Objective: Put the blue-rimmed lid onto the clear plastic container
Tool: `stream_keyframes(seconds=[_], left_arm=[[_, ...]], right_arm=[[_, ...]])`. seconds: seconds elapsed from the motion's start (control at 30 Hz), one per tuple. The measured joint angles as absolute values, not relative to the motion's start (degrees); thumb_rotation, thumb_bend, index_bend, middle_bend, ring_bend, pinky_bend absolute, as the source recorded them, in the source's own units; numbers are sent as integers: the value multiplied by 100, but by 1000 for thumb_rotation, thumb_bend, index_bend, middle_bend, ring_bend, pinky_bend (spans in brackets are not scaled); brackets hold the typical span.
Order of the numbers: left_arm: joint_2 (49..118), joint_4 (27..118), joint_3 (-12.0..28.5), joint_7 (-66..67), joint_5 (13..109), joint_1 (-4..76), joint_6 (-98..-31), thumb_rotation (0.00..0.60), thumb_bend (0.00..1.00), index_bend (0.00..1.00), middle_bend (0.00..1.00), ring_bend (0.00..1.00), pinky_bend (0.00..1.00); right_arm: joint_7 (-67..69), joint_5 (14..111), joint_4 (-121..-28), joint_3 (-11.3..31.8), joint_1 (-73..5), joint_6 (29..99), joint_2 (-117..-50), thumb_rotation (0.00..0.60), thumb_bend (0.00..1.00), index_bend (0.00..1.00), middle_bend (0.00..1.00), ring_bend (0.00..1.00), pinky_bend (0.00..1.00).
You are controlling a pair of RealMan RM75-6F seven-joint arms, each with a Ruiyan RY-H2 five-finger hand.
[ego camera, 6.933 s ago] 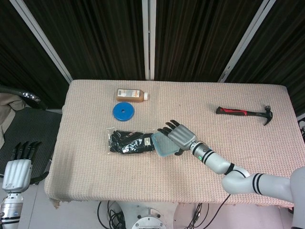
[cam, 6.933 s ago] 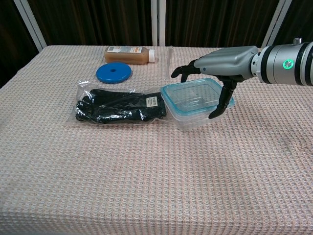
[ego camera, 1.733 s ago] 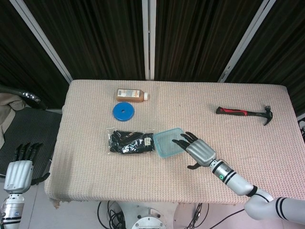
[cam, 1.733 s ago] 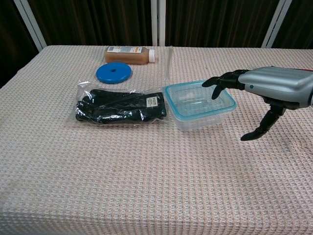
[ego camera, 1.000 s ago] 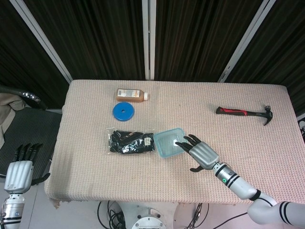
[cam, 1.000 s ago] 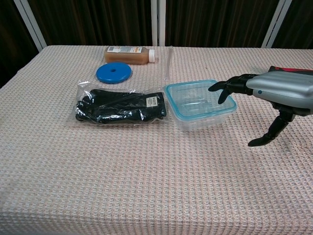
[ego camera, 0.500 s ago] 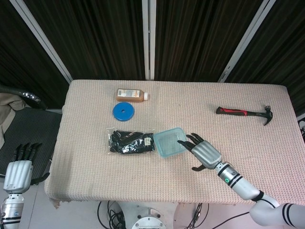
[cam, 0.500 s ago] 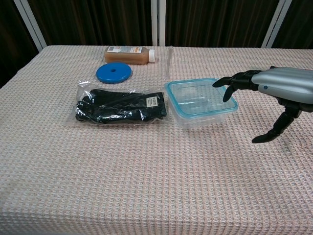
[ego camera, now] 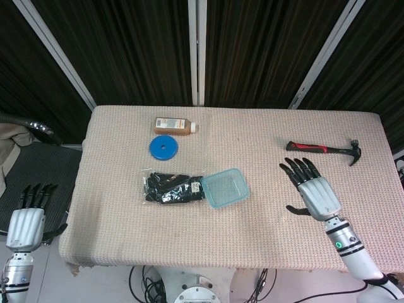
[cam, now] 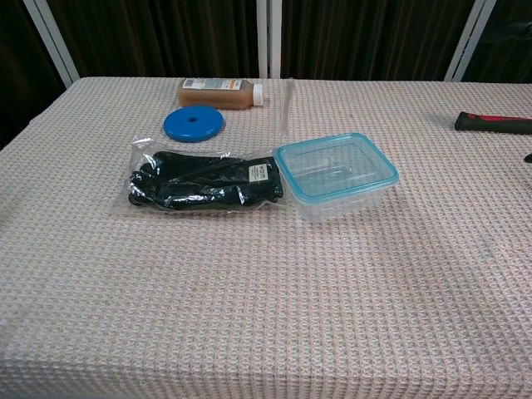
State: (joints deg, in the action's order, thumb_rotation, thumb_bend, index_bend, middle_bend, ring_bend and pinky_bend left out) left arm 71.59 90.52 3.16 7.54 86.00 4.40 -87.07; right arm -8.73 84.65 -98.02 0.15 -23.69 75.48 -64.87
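Note:
The clear plastic container [cam: 341, 198] stands near the table's middle with the blue-rimmed lid [cam: 335, 166] lying on top of it; in the head view the lid [ego camera: 224, 187] covers the container. My right hand [ego camera: 312, 189] hovers open to the right of it, fingers spread, well apart from the lid and holding nothing. It is out of the chest view. My left hand [ego camera: 26, 221] hangs open off the table's left edge, above table level.
A bag of black gloves [cam: 204, 183] lies touching the container's left side. A blue disc [cam: 193, 124] and a brown bottle [cam: 220, 92] sit at the back left. A red-handled hammer [ego camera: 323, 149] lies at the right, just beyond my right hand.
My right hand has pulled away from the lid to the right and left the chest view. The lid stays on the container. The left hand has not moved.

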Motion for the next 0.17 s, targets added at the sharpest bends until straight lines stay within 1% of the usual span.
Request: stream_keyframes(seconds=[0.17], left_arm=[[7201, 9023, 349, 837, 8681, 500, -8739, 600, 32, 136, 116, 45, 0]], right_arm=[[-633, 8414, -9852, -62, -1682, 8296, -6273, 600, 25, 0, 0, 0, 0]])
